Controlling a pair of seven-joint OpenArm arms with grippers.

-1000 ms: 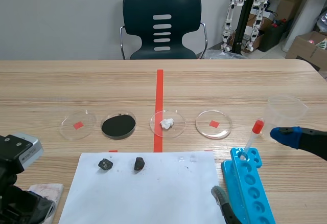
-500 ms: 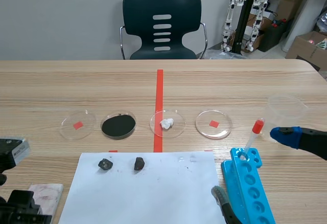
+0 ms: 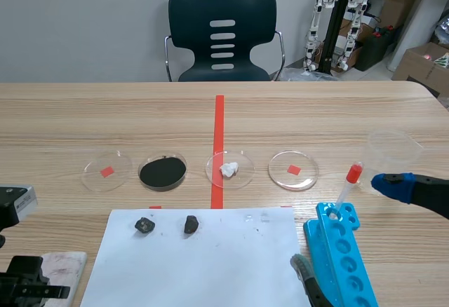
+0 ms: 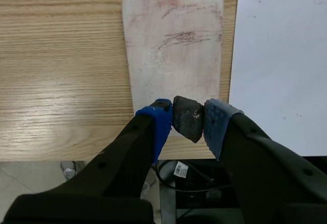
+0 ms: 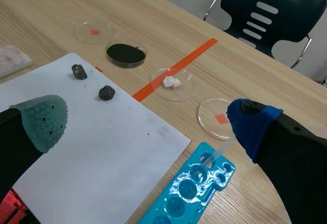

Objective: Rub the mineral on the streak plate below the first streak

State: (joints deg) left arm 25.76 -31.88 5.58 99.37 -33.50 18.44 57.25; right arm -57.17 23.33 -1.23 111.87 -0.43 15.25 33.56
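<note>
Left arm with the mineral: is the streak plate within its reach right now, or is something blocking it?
Probably yes: the left gripper holds the mineral right over the near edge of the streak plate, with nothing between them.

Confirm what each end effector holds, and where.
Left end effector pinches the dark mineral by its opposite sides; right end effector is open, holding nothing.

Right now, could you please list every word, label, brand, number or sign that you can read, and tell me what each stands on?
No text is legible in any view.
Small white sticker on the dark gear below the table edge: barcode-like print, too small to read.
Brown cardboard boxes behind the table: no print readable.
White rectangular streak plate: reddish rub streaks only, no writing.
</note>
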